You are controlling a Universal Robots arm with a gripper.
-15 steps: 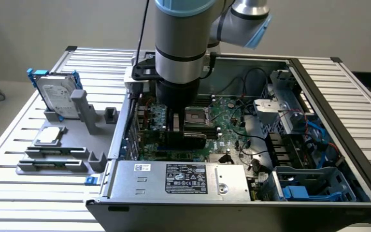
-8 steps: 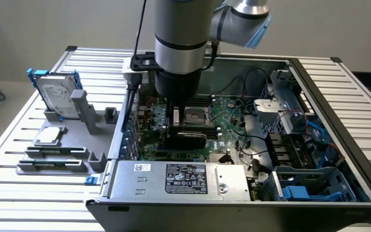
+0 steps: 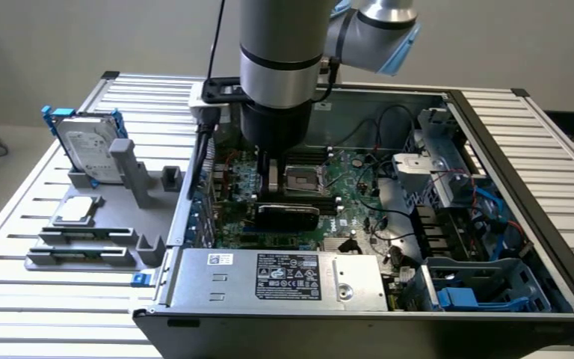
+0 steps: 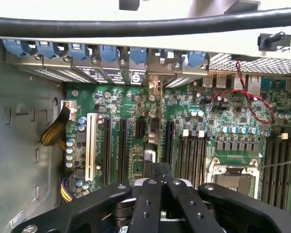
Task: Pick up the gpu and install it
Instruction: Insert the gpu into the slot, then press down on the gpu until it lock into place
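The gpu (image 3: 287, 215), a thin card with a black cooler face, stands on edge on the green motherboard (image 3: 362, 173) inside the open computer case. In the wrist view the gpu (image 4: 153, 127) runs edge-on from my fingers toward the rear slot brackets. My gripper (image 3: 273, 196) reaches straight down onto the end of the card nearer the exterior view's left. The black fingers (image 4: 150, 194) are shut together right over the card's top edge. Whether they pinch the card cannot be told.
The case wall (image 3: 189, 196) rises close beside the arm. A grey fixture (image 3: 117, 217) outside it holds a hard drive in a blue frame (image 3: 90, 146). The power supply (image 3: 277, 278) lies in front, the CPU socket (image 3: 302, 179) and cables (image 3: 392, 198) beside the card.
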